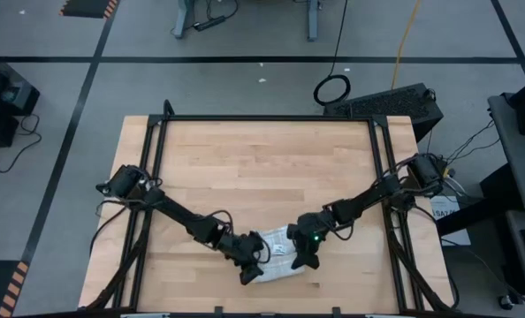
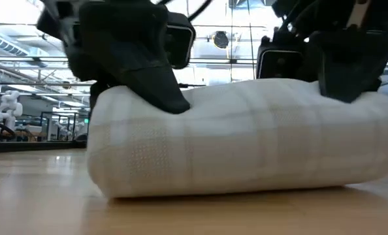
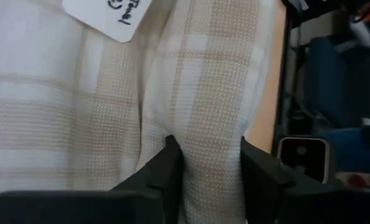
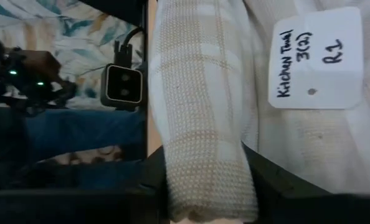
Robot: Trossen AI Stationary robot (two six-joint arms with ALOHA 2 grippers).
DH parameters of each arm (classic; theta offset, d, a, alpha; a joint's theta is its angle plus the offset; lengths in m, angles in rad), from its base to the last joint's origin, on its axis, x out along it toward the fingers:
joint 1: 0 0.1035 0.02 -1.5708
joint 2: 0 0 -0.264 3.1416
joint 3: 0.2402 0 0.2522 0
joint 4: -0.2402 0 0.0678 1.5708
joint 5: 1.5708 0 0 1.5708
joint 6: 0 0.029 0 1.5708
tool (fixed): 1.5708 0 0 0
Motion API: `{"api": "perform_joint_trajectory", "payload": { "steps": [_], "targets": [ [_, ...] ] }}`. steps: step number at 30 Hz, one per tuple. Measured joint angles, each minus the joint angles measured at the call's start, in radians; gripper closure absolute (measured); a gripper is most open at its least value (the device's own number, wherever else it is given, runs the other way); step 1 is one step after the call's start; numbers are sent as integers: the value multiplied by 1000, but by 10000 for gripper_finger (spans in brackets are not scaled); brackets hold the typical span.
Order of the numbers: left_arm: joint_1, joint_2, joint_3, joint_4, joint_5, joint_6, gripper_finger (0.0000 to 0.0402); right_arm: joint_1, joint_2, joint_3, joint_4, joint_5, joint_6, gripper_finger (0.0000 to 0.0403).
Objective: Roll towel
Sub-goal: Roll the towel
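Lying rolled towel (image 1: 276,258), long axis left-right

Both claws, left (image 1: 252,268) and right (image 1: 303,259), seemingly on the towel (image 1: 277,256)

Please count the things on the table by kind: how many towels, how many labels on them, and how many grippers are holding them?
Towels: 1, the towel, rolled
Labels: 1, the white label on the towel
Grippers pinching the towel: 2, the left gripper and the right gripper
Total: 4
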State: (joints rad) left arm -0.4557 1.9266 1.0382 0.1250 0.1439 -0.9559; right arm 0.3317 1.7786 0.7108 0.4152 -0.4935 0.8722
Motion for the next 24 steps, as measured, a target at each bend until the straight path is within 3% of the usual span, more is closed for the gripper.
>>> {"api": "perform_joint_trajectory", "payload": {
  "steps": [7,14,19,21,24],
  "targets": [
    [73,-1,-21,-3,100,-37,290,-44,0,0,-7,-42,8,271],
    [124,-1,-29,-2,198,-69,293,-44,-77,-1,-104,-30,-4,191],
    [146,0,-30,-4,235,-112,293,-35,-188,-1,-272,-27,-121,146],
    [152,0,-30,-7,239,-134,293,-18,-237,-1,-348,20,-177,139],
    [160,0,-31,-8,243,-139,293,36,-308,-1,-384,174,-284,136]
  ]
}}
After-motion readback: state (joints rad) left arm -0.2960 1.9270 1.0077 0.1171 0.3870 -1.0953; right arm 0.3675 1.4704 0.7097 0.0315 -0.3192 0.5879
